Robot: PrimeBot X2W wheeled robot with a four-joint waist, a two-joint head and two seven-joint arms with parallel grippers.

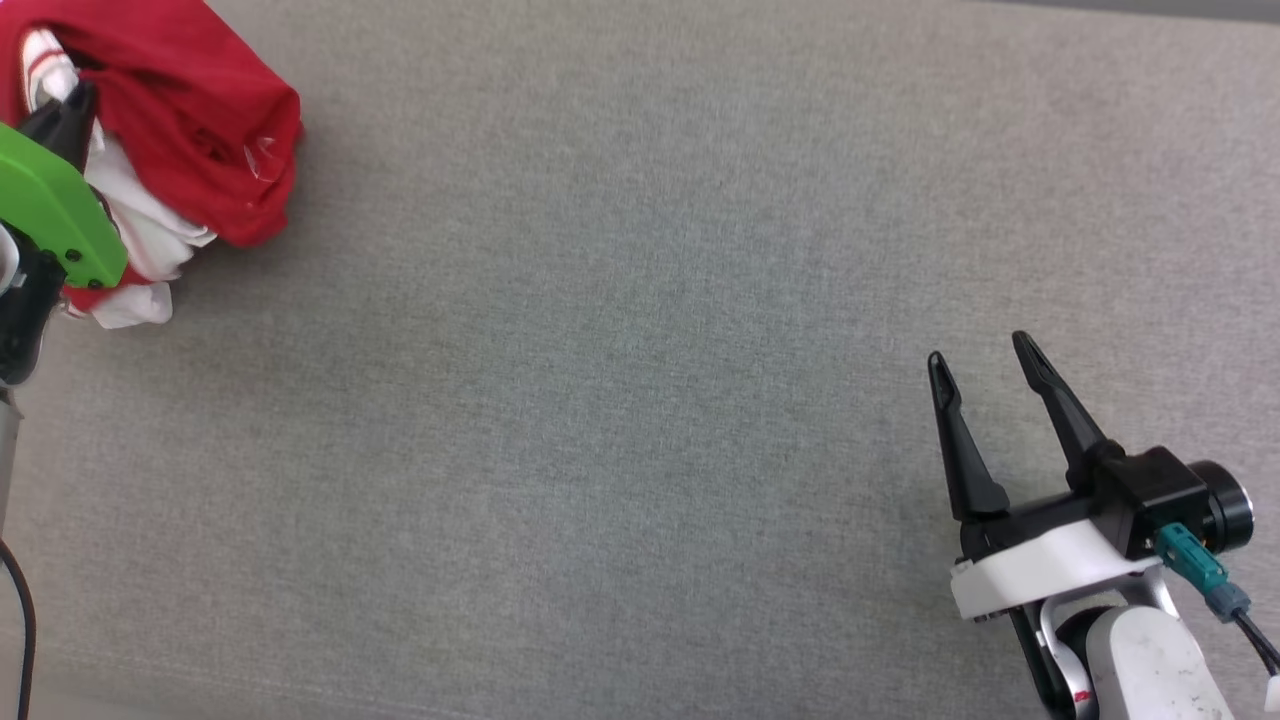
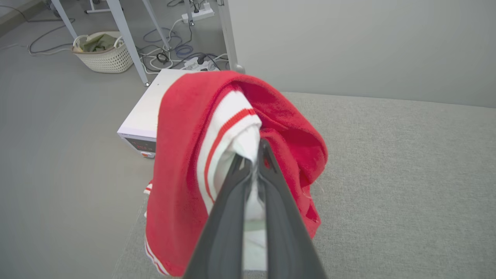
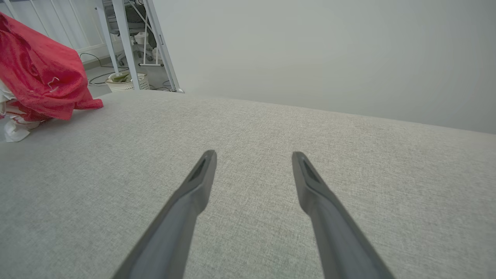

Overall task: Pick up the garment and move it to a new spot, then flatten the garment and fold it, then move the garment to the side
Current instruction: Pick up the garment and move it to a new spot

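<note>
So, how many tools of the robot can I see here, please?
2. The left tool is at the far left, shut on the red garment; the right tool is at the lower right, open, over the grey surface.

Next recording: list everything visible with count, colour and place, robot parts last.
red jersey-style T-shirt of thin fabric: one, red with white striped sleeves, bunched at the surface's left edge.
grey woven fabric surface: one, grey, under the T-shirt.
cream perforated basket: one, cream, on the floor, holding green cloth.
white box-shaped device: one, white, beyond the surface's edge.
cables: several, mixed colours, on the floor near the basket.
left gripper: one, dark fingers, shut on the T-shirt's white sleeve.
right gripper: one, dark fingers, open, over the surface.
</note>
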